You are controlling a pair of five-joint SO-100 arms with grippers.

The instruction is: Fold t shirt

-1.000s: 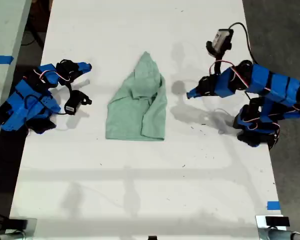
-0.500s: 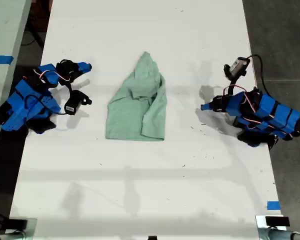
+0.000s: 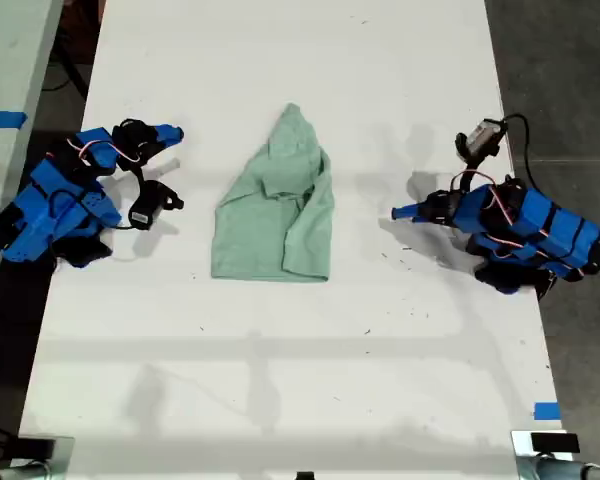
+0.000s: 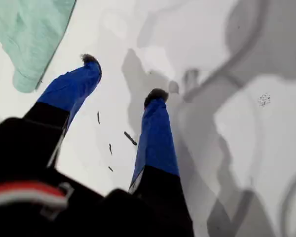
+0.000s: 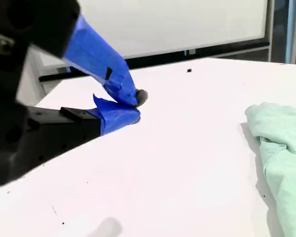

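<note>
The t shirt (image 3: 280, 215) is a pale mint-green cloth lying crumpled and partly folded at the middle of the white table, narrow end toward the far edge. It also shows as the t shirt (image 4: 29, 29) and the t shirt (image 5: 281, 148) in the wrist views. My first gripper (image 3: 395, 212) is low over the table at the exterior view's right, a short gap from the cloth. Seen close, the first gripper (image 4: 124, 78) is open and empty. My second gripper (image 3: 175, 133) rests at the exterior view's left, apart from the cloth. Seen close, the second gripper (image 5: 135, 106) is shut and empty.
The white table (image 3: 280, 380) has small dark specks (image 3: 405, 247) by the first arm. A blue tape piece (image 3: 546, 411) sits near the front corner at the exterior view's right. Another table (image 3: 10, 60) with blue tape stands beyond the exterior view's left edge.
The first arm has dropped from a raised pose and pulled back toward the exterior view's right, then edged slightly toward the cloth. The t shirt and the second arm have not moved.
</note>
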